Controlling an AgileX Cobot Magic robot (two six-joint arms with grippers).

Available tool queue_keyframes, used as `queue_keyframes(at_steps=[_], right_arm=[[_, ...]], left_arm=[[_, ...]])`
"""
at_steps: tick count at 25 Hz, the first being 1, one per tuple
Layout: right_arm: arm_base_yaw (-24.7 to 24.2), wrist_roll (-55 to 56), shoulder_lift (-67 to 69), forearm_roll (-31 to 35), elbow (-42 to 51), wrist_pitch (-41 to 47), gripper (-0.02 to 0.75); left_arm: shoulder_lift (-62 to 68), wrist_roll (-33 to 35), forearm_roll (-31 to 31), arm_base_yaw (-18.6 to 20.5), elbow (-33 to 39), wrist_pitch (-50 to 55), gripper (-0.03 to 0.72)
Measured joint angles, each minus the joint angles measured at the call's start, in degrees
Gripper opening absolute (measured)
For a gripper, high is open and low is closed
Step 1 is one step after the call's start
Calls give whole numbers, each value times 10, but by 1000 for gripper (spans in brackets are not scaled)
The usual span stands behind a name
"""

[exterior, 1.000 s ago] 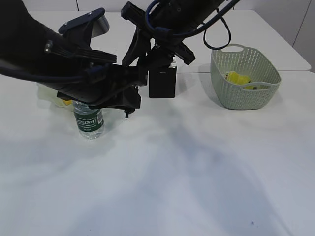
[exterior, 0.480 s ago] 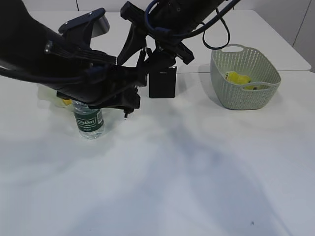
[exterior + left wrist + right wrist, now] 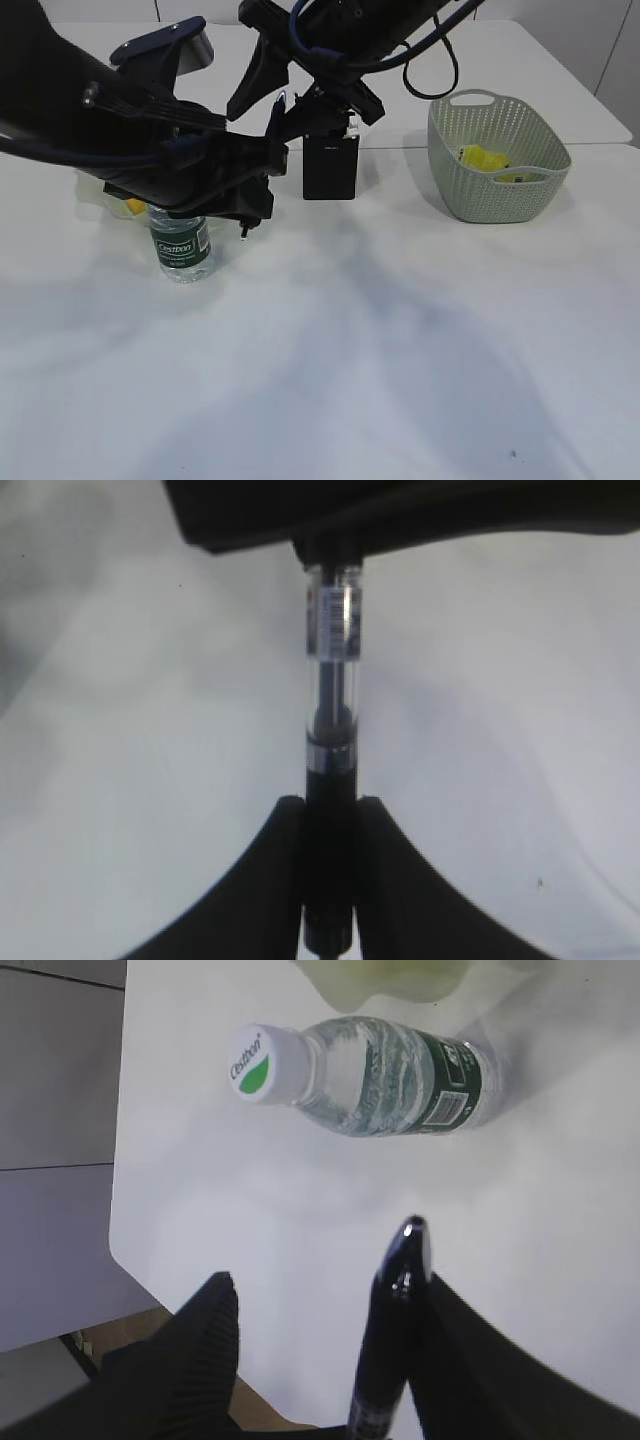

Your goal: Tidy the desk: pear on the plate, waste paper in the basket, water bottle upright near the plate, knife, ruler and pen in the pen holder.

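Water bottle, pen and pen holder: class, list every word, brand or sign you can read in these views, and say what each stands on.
"Cestbon": water bottle, dark green label, exterior view.
"Cestbon" with a green leaf mark: the bottle's white cap, right wrist view.
Barcode and fine print on the label: too small.
Sticker on the pen: blurred.
Mark on the pen holder: unreadable.

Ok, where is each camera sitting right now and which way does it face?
Exterior: in front of the desk, slanting down at basket and pen holder; both arms show.
Left wrist: looks along left end effector, shut on the pen, desk beyond.
Right wrist: looks past open right end effector at the water bottle.
Shared: both wrist views show the pen.
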Motion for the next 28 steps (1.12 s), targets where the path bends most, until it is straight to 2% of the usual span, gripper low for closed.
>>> queue_keyframes(at_steps=[9,17,28], right_arm=[[0,-13,0,1,0,-13,399],[0,-21,0,0,0,-15,504],[0,-25,0,-27,0,-51,514]], left_arm=[[0,0,12,0,0,0,94],[0,0,18,0,0,2,94],[0,0,33,6,0,15,94]])
